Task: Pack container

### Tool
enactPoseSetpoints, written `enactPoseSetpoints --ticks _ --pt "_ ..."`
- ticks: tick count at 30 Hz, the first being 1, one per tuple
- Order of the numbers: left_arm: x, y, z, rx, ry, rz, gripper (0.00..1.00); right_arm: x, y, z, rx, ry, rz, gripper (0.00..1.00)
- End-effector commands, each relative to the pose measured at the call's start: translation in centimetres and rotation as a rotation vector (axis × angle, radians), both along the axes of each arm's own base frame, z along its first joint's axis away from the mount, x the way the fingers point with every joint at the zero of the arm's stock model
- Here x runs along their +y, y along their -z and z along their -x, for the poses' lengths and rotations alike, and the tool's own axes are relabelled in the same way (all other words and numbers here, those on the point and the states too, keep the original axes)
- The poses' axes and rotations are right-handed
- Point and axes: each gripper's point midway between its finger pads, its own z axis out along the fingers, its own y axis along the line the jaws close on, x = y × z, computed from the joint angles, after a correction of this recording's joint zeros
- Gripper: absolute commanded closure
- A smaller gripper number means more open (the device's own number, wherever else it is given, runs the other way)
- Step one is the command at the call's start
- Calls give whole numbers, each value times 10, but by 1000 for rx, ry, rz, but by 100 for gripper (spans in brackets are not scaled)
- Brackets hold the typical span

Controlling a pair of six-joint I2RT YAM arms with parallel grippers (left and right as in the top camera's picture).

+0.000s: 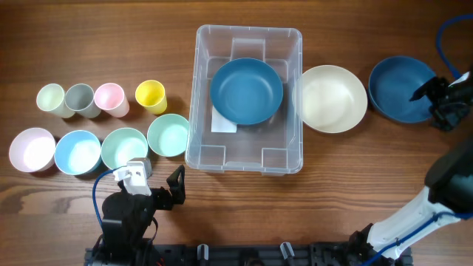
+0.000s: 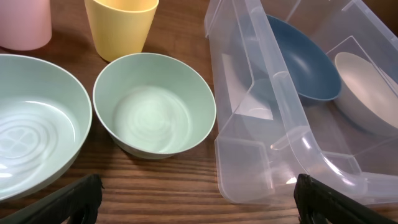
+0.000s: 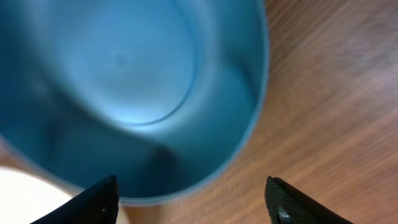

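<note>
Open-jawed, the right gripper [image 1: 432,103] is hovering at the rim of the dark blue bowl [image 1: 399,85] well right of the clear container [image 1: 244,148], probably risking a shallow, slipping pinch; the left gripper [image 1: 157,186] is sitting open just front-left of it.

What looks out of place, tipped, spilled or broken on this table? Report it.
Nothing stands out. The container sits square with a dark blue bowl upright inside. The cream bowl and the second blue bowl stand upright to its right, the cups and pastel bowls in rows to its left. No spill or damage shows.
</note>
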Motion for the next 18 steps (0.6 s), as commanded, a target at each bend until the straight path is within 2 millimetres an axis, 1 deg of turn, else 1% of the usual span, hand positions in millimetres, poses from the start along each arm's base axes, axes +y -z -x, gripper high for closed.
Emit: enactPoseSetpoints --ticks 1,4,6,8,9,10,12,15,17,18 --pt "-3 0 1 -11 27 -9 0 4 35 -1 47 -12 -51 25" --pt "-3 0 1 -11 27 -9 0 3 51 -2 54 -12 -55 26" --pt "-3 0 1 -11 27 -9 0 3 59 -1 51 18 -54 35" --pt "-3 0 1 -11 27 -9 0 1 64 -1 47 38 -52 64" --pt "-3 0 1 -11 27 -9 0 0 64 0 48 40 -51 89" --pt "-3 0 1 -11 27 -10 0 0 64 1 51 43 -54 96" --pt "-3 0 1 -11 27 -9 0 1 64 8 74 73 -70 96" --pt "-3 0 1 -11 27 -9 0 1 56 22 107 107 -93 96" --pt "-3 0 1 -11 27 -9 0 1 35 27 94 113 -85 95" --pt "-3 0 1 -11 27 -10 0 1 21 28 69 113 -70 96"
